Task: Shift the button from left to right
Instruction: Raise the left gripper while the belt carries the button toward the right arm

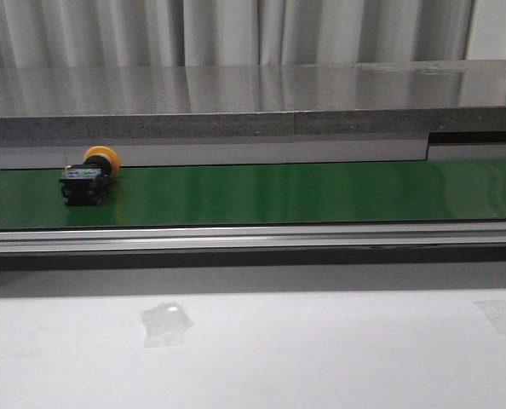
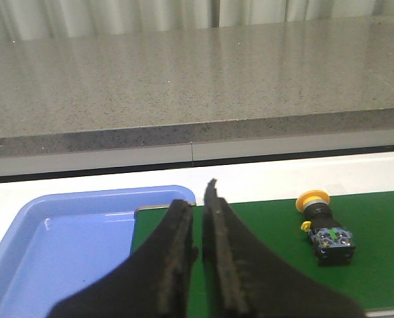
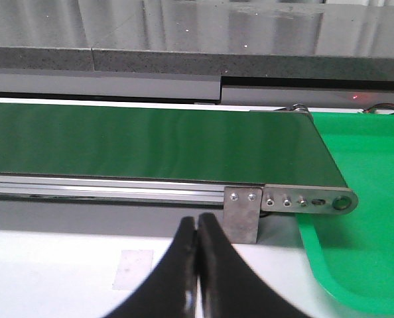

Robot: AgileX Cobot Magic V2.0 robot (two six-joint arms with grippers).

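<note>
Both claws closed and empty; button (image 1: 89, 175) lies on green belt (image 1: 304, 192).

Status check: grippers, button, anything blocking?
Left gripper shut, empty; right gripper shut, empty. Button on its side, left end of belt. Nothing blocking.

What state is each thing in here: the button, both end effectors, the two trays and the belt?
button: lying on its side at the left end of the belt, ungrasped
left end effector: shut, holding nothing, away from the button
right end effector: shut, holding nothing
blue tray: nothing visible in it
green tray: nothing visible in the part shown
green conveyor belt: carries only the button
</note>
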